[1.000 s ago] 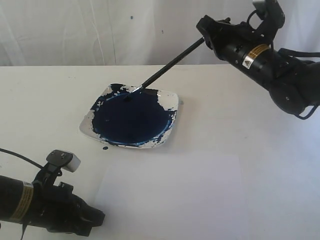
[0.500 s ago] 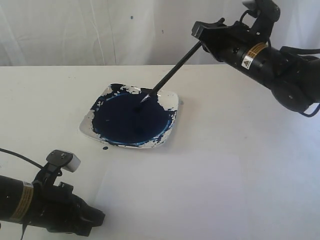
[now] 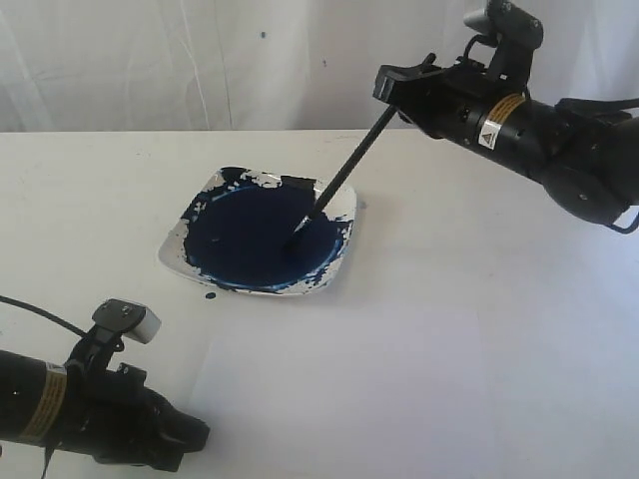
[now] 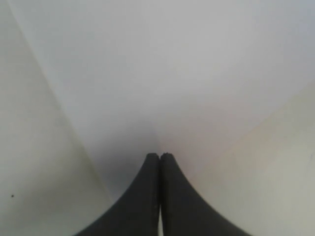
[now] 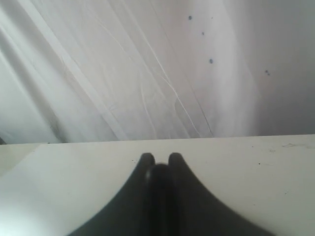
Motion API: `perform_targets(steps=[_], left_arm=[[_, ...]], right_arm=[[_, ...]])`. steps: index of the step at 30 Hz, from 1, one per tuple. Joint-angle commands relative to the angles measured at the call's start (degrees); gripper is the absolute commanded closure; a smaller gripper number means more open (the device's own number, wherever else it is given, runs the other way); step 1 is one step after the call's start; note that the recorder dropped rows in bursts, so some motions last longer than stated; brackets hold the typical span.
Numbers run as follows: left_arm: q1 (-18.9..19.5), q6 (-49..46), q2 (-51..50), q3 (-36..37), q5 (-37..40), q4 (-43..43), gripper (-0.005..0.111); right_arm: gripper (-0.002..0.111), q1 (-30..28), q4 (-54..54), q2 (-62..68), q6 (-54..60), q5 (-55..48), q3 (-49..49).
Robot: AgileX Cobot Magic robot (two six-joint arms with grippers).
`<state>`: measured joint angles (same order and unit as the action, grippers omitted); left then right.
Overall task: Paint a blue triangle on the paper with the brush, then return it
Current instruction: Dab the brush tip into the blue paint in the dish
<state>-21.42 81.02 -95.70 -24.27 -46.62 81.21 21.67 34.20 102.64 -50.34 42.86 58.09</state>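
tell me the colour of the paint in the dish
The paint is dark blue, best seen in the exterior view.

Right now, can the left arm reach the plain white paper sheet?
Probably yes. The left end effector, shut, sits at the edge of the plain white paper sheet with nothing between; the right end effector holds the black-handled brush at the blue paint dish.

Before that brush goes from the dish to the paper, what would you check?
1. Grip on the brush: ok, the right gripper is shut on its handle.
2. Paint on the tip: ok, it is dipped in the paint dish.
3. The paper: ok, blank, nothing painted yet.
4. Paper held down: cannot tell; the left gripper is shut by its edge.
5. Drips: not ok, a blue spot on the table by the dish.
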Motion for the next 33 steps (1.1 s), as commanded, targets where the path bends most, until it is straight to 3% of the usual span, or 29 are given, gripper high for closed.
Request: perform_targets(steps=[1, 4, 13, 26, 33], left_arm=[[-0.5, -0.2, 0.0, 0.2, 1.7, 0.7, 0.107], [-0.5, -0.2, 0.0, 0.2, 1.7, 0.7, 0.107], [-0.5, -0.2, 0.0, 0.2, 1.7, 0.7, 0.107], [-0.5, -0.2, 0.0, 0.2, 1.7, 0.7, 0.107], [-0.5, -0.2, 0.0, 0.2, 1.7, 0.7, 0.107]], right_arm=[[0.108, -0.5, 0.5, -0.5, 0.7, 0.2, 0.1], [0.108, -0.5, -0.1, -1.1, 0.1, 4.8, 0.2], [0.108, -0.5, -0.9, -6.2, 0.1, 4.3, 0.2], [0.108, -0.5, 4.6, -9.3, -0.8, -11.6, 0.2], [0.108, -0.5, 4.8, -8.6, -0.8, -13.1, 0.1]])
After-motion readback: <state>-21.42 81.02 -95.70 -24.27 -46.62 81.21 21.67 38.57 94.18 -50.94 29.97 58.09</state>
